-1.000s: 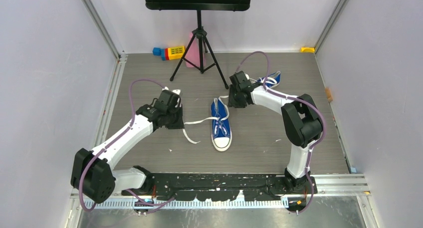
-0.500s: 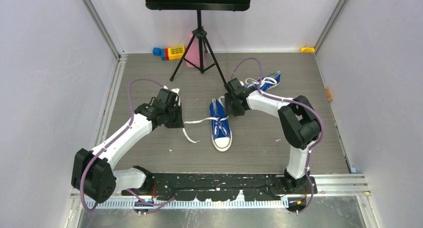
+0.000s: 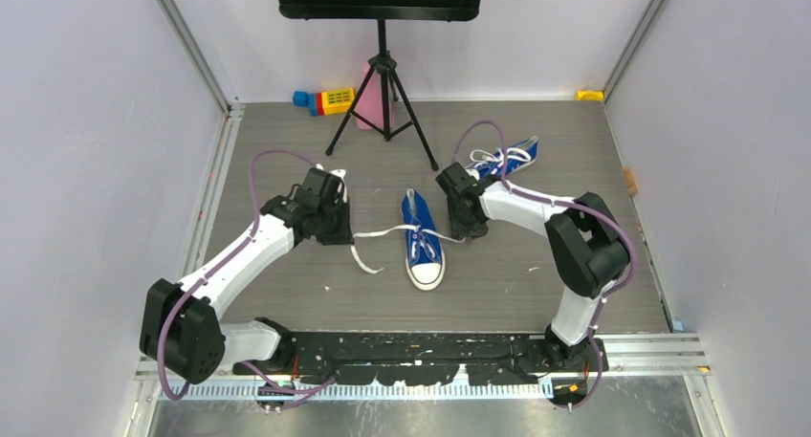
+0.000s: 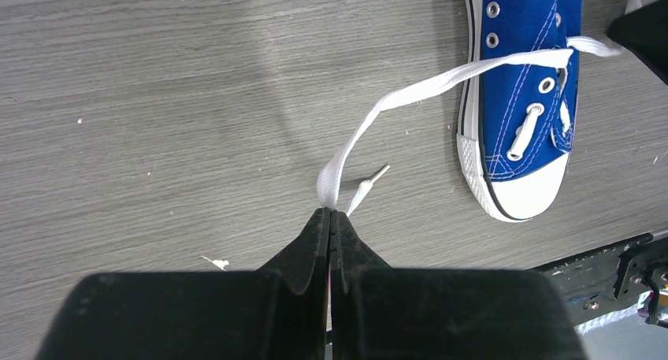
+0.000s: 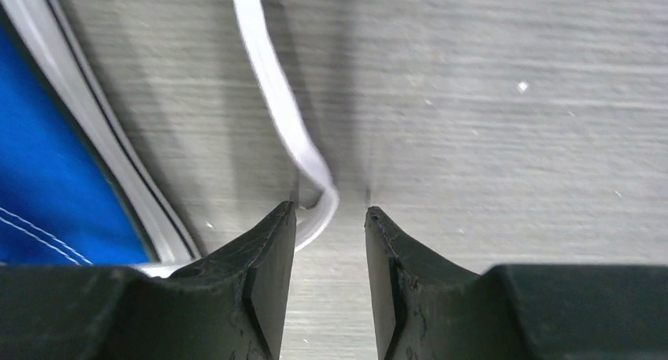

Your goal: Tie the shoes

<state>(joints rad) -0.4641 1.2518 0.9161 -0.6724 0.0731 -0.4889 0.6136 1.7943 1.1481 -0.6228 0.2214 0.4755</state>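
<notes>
One blue sneaker (image 3: 422, 243) with a white toe cap lies mid-floor, toe toward me; it also shows in the left wrist view (image 4: 524, 100). The second blue sneaker (image 3: 509, 157) lies on its side farther back right. My left gripper (image 4: 330, 213) is shut on the white lace (image 4: 425, 88) that runs taut to the near shoe's eyelets; in the top view it (image 3: 341, 229) sits left of that shoe. My right gripper (image 5: 329, 212) is open, low over the floor by the shoe's right side (image 3: 471, 230), with a loop of the other lace (image 5: 276, 108) just past its fingertips.
A black tripod stand (image 3: 383, 83) stands at the back centre. A pink object (image 3: 366, 98) and coloured toy blocks (image 3: 325, 99) lie by the back wall. A small yellow item (image 3: 589, 95) sits in the back right corner. Pale walls enclose the floor.
My right gripper has moved from beside the far shoe down and toward me to the near shoe's right side. The left gripper has held still with the lace.
</notes>
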